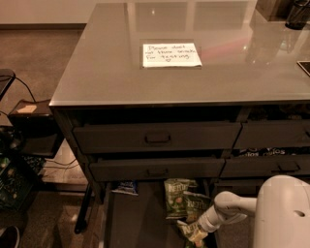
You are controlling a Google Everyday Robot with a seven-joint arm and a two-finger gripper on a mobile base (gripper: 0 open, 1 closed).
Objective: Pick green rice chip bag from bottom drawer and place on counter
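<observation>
Several green rice chip bags (pixel 177 196) in wide dark bottom drawer (pixel 140 224), 6 o'clock; white robot hand (pixel 194 234) among them, 5 o'clock; cannot tell its grip.

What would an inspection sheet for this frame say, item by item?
Surface: grey counter bearing a handwritten note.
Job's things: bottom drawer open; green chip bags lying inside it.
Clutter: blue packet at the drawer's back; dark container on the counter's far corner.
Grippers: claw low in the bottom drawer, at the nearest green bag.
Cables: black cable beside the cabinet.
Surroundings: carpet; dark box beside the cabinet.
</observation>
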